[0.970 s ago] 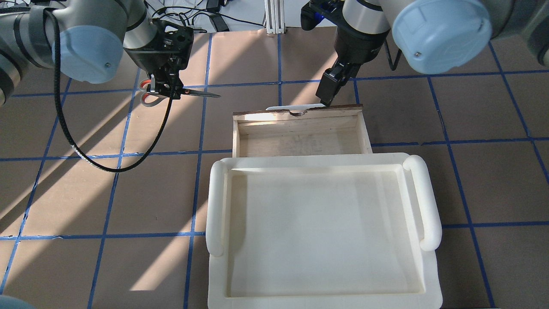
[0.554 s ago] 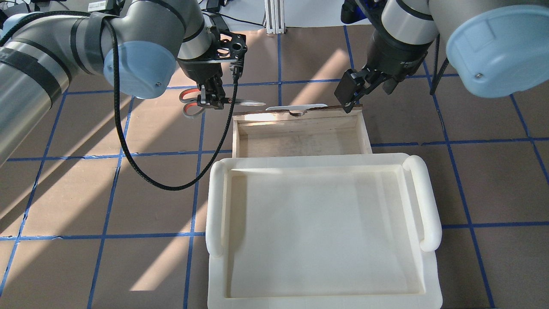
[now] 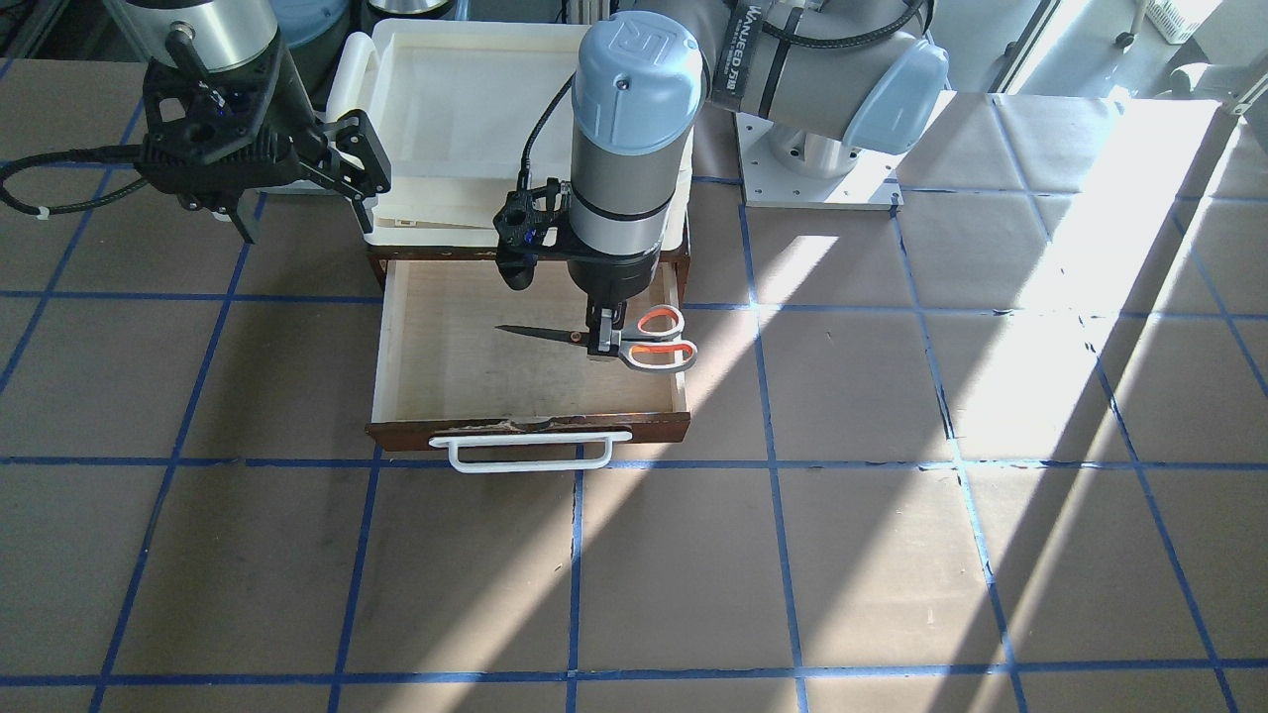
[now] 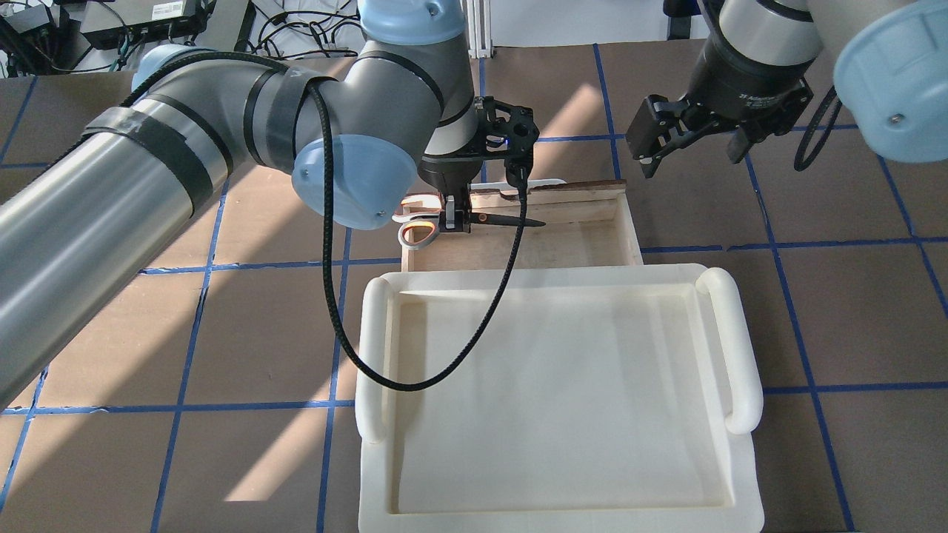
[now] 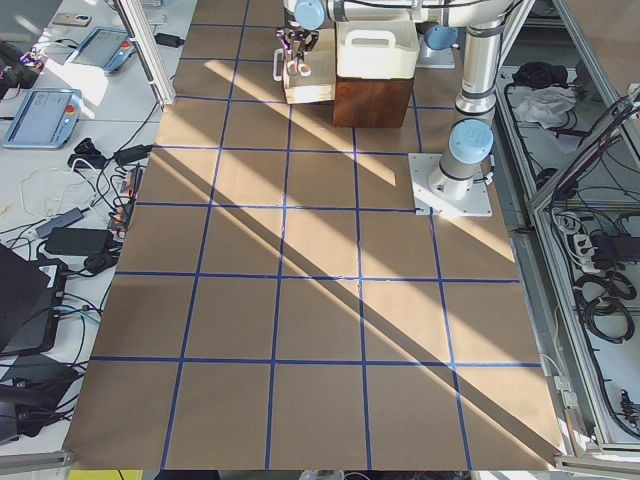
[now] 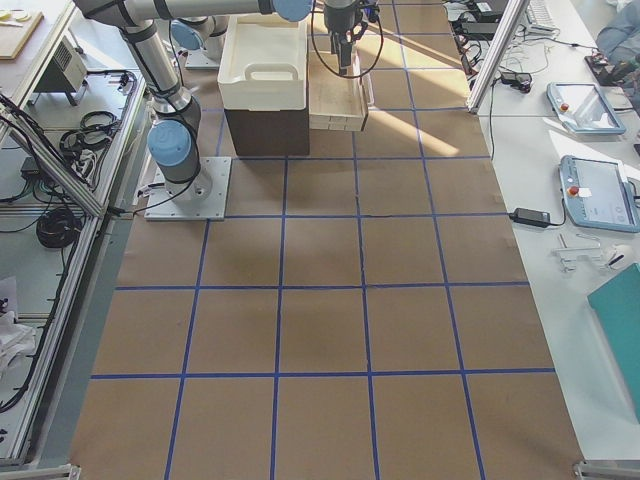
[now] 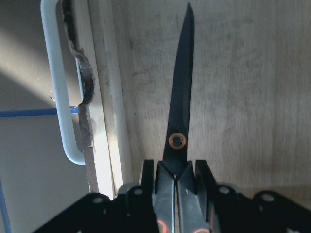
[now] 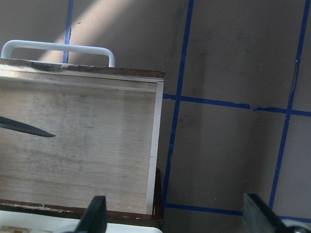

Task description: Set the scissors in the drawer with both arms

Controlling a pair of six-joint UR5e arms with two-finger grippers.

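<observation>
One sunlit, blue-gridded table — left gripper tight on scissors over drawer, right gripper wide.

Black left pincer on the scissors: grey loops lined orange-red behind it, dark blades ahead, an orange ring at the pivot. Under the pincer, the drawer shows pale grained plywood, with a reddish-brown front and white handle. All around, brown table, blue grid lines.
</observation>
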